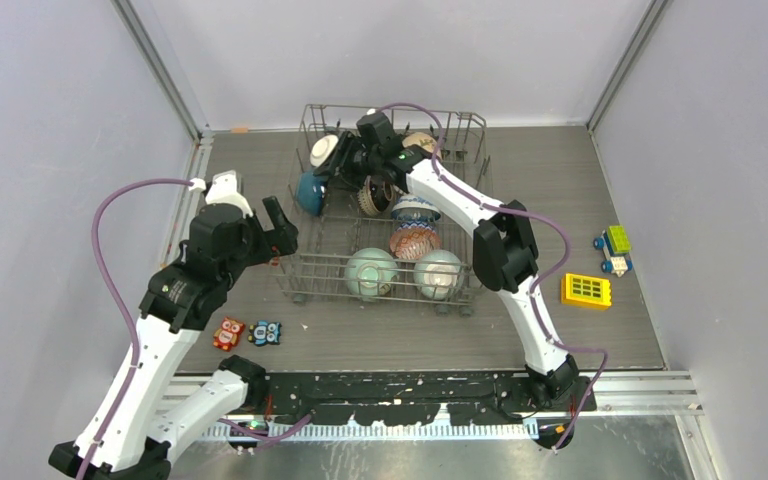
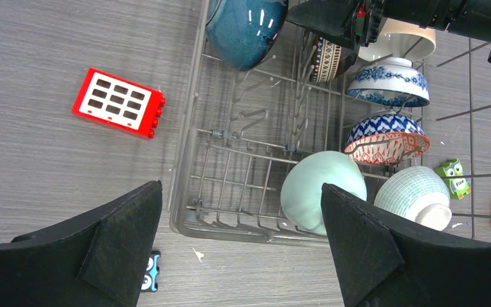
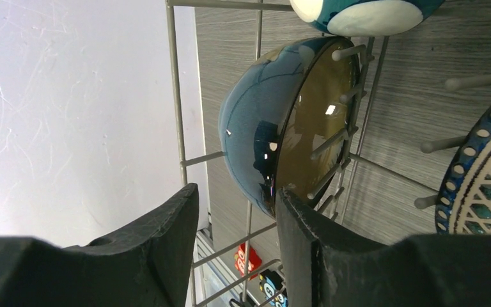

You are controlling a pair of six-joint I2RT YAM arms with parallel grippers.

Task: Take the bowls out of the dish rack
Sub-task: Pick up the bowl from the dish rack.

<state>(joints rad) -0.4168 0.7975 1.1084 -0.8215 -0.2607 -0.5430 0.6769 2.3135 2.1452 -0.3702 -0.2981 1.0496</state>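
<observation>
Right fingers (image 3: 313, 256) astride the dark blue bowl (image 3: 256, 121)

Narrowly parted, they bracket the bowl's rim, one inside and one outside, with a gap showing on the outer side. That bowl stands on edge among the tines at the far-left corner of the dish rack (image 1: 310, 268), next to a teal-and-white bowl (image 3: 358, 13). Nearer in the rack lies a pale green bowl (image 2: 319, 188). Left fingers (image 2: 121, 243) hover spread wide and empty above the rack's near-left corner and the grey worktop (image 2: 51, 179)
</observation>
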